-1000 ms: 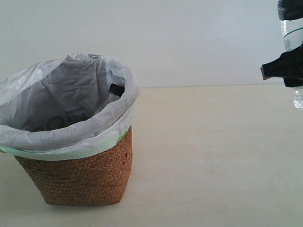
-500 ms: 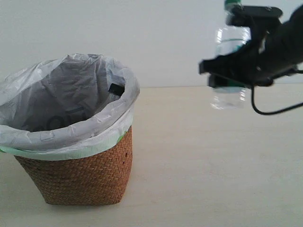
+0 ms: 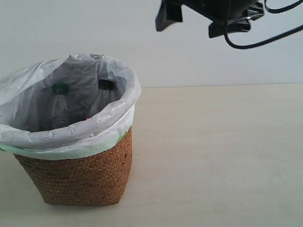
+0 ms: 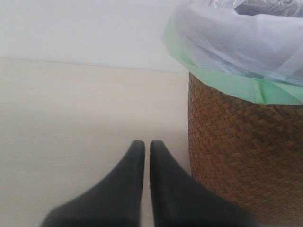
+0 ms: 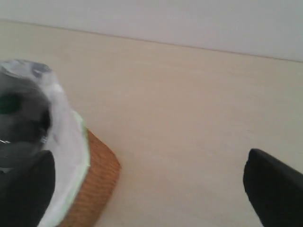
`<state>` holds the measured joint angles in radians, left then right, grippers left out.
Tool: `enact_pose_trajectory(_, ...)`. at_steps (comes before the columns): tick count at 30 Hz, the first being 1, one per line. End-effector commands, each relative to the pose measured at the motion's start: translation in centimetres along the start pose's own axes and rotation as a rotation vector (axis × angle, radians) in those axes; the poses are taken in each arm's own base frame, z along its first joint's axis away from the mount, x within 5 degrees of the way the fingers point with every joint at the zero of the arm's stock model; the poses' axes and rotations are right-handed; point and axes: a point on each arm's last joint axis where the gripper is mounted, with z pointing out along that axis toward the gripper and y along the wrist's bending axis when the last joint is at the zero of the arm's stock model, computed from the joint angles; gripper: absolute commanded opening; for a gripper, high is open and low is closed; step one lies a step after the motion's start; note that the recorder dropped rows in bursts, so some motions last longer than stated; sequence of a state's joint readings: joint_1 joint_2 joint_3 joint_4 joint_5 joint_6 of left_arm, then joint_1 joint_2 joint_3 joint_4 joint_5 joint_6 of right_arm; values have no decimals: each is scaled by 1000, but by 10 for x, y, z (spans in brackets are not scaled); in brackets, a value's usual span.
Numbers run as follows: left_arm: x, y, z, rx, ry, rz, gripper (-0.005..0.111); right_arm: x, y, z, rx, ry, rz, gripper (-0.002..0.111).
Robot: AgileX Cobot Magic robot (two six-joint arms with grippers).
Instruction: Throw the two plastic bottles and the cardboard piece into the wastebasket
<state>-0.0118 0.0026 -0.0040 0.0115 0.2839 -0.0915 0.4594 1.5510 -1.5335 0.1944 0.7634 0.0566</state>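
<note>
Newly inside wastebasket (image 3: 80,179): green-capped bottle (image 3: 59,106), upright beside black-capped bottle (image 3: 105,92), likely propped by the liner (image 3: 110,120). Above, right gripper (image 3: 196,21) spread wide, empty, consistent with a drop from height. Left gripper (image 4: 147,153) pressed closed on nothing, low over table (image 3: 213,156) beside the wastebasket. Cardboard piece nowhere in view.

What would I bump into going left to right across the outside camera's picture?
green-capped bottle → black-capped bottle → right pincer, up high. Both bottles stand inside the wastebasket, so it has no place of its own in the order.
</note>
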Motion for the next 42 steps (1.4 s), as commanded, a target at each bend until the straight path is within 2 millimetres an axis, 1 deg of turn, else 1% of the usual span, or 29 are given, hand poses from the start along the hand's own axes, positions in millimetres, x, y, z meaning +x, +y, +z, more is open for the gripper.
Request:
enact_pose_trajectory(1,1,0,0,-3,-5,-1,4,6,-7,-4,72,71,-59,98)
enact_pose_trajectory(6,1,0,0,-3,-5,-1,4,11,-5,-4,70,121,-75,98)
enact_pose_trajectory(7,1,0,0,-3,-5,-1,4,11,-5,-4,70,130,-76,97)
enact_pose_trajectory(8,1,0,0,-3,-5,-1,4,12,-3,-4,66,137,-79,92)
enact_pose_trajectory(10,1,0,0,-3,-5,-1,4,13,1,-3,58,142,-85,76)
enact_pose_trajectory(13,1,0,0,-3,-5,-1,4,15,7,-3,47,143,-99,32)
enact_pose_trajectory(15,1,0,0,-3,-5,-1,4,17,10,-3,40,157,-109,-1)
enact_pose_trajectory(17,1,0,0,-3,-5,-1,4,17,10,-3,39,162,-105,1)
enact_pose_trajectory(20,1,0,0,-3,-5,-1,4,20,9,-3,47,192,-102,1)
enact_pose_trajectory(23,1,0,0,-3,-5,-1,4,26,8,-2,50,199,-101,1)
enact_pose_trajectory(26,1,0,0,-3,-5,-1,4,37,5,-7,45,113,-91,1)
enact_pose_trajectory(28,1,0,0,-3,-5,-1,4,47,3,-16,38,36,-84,1)
enact_pose_trajectory(30,1,0,0,-3,-5,-1,4,60,0,-25,32,-46,-84,1)
enact_pose_trajectory(35,1,0,0,-3,-5,-1,4,99,-9,-55,3,-280,-40,1)
enact_pose_trajectory(36,1,0,0,-3,-5,-1,4,110,-11,-59,-3,-315,-31,1)
enact_pose_trajectory(37,1,0,0,-3,-5,-1,4,115,-12,-67,-11,-363,-28,1)
enact_pose_trajectory(42,1,0,0,-3,-5,-1,4,149,-19,-91,-20,-442,-27,1)
